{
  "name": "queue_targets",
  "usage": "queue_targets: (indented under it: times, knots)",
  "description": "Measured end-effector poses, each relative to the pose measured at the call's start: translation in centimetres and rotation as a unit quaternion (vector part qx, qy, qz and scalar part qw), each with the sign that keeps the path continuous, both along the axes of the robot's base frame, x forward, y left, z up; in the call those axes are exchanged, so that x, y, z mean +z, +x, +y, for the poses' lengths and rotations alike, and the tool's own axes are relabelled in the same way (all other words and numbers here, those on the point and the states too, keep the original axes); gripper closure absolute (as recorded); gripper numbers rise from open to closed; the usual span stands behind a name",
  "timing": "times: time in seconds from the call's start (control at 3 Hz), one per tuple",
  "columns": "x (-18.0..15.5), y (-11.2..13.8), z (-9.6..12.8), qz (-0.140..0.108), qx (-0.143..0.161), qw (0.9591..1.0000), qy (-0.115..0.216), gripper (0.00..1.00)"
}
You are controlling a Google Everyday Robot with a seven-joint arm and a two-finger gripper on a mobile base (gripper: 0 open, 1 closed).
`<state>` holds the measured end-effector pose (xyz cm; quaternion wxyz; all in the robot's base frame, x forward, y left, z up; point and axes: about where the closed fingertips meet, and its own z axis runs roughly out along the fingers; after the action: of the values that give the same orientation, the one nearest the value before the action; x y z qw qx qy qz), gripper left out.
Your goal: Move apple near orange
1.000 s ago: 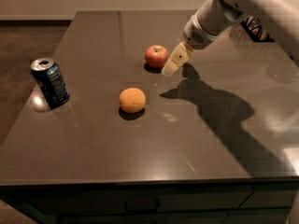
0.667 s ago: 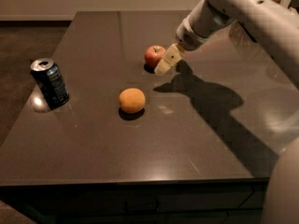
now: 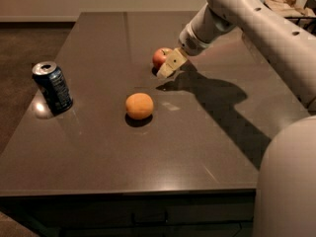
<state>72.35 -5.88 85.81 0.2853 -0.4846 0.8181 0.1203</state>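
Reaching in from the right, the robot arm [image 3: 232,14] sets the hand [image 3: 167,68] low against the near-right side of the apple [image 3: 159,57]. The hand's tan tip overlaps that side of the fruit. Contact cannot be confirmed, but the hand is open.

Location: the apple rests on the dark counter [image 3: 98,152], toward the far middle. The orange [image 3: 139,105] lies nearer the camera and a little to the left, apart from the apple. A blue soda can [image 3: 53,87] stands upright near the left edge, well apart from both fruits.

Handling assessment:
- **Weight and stiffness:** The apple is judged light, firm and rigid, so moderate pressure should hold it.
- **Surface and shape:** Its skin looks smooth and its form is round. It may slip from a shallow pinch and will roll if nudged or released early.
- **Damage:** Excess force could bruise it.

Recommended hold: across the widest girth, on opposite sides, with the pads level with the middle of the fruit and clear of the top.

Risk noted: the orange is equally round and free to roll. The apple should be set down just beside it, not against it.
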Motion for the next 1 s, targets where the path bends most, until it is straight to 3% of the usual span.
queue_targets:
  times: [0.33,1.0]
  knots:
    - [-0.4,0.6,0.4,0.006,0.000,0.9999,0.010,0.17]
    - [0.5,-0.5,1.1,0.001,0.024,0.9988,0.043,0.64]
